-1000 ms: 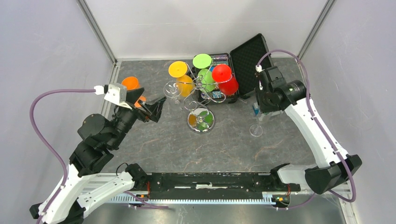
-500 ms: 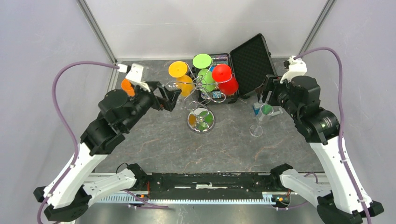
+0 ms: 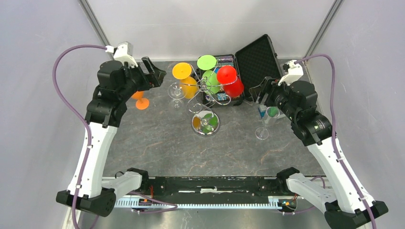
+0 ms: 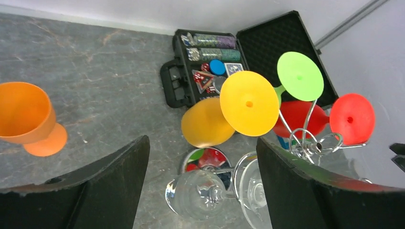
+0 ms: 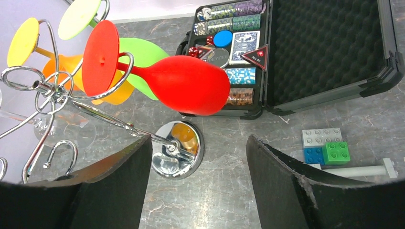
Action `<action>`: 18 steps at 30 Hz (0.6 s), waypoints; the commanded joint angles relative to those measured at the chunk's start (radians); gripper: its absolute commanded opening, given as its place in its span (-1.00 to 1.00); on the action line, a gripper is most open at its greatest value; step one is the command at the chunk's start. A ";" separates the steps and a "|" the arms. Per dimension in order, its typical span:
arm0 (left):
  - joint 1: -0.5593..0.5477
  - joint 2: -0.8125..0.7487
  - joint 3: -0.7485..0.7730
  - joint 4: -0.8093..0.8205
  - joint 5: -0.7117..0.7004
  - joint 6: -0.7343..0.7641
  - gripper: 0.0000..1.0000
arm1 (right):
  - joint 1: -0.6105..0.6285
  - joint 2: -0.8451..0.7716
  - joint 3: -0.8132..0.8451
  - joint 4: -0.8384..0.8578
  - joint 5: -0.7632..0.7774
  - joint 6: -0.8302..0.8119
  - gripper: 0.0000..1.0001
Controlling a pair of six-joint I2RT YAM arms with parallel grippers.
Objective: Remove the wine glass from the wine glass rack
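Between the left gripper's (image 4: pixel 201 140) jaws, the clear glass wine glass (image 4: pixel 198 198) runs off the bottom edge. Outside the jaw on the picture's left, the orange plastic goblet (image 4: pixel 24 119) is cropped. Beyond the right gripper's (image 5: pixel 198 138) corresponding jaw, the chrome wire rack's (image 5: pixel 47 86) curled arms are cut off.

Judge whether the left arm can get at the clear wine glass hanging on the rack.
Probably yes: the open left pincer faces the clear wine glass with nothing between; the orange glass stands aside on the table.
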 commanded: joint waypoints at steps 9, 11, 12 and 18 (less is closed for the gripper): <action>0.084 -0.083 -0.113 0.052 0.353 -0.069 1.00 | -0.003 -0.040 -0.075 0.152 -0.082 0.008 0.50; 0.084 -0.084 -0.120 0.034 0.350 -0.062 1.00 | -0.003 -0.043 -0.093 0.150 -0.077 0.007 0.50; 0.084 -0.085 -0.125 0.033 0.364 -0.066 1.00 | -0.002 -0.046 -0.105 0.151 -0.075 0.007 0.49; 0.084 -0.067 -0.145 0.055 0.447 -0.097 0.84 | -0.002 -0.062 -0.151 0.158 -0.075 0.016 0.49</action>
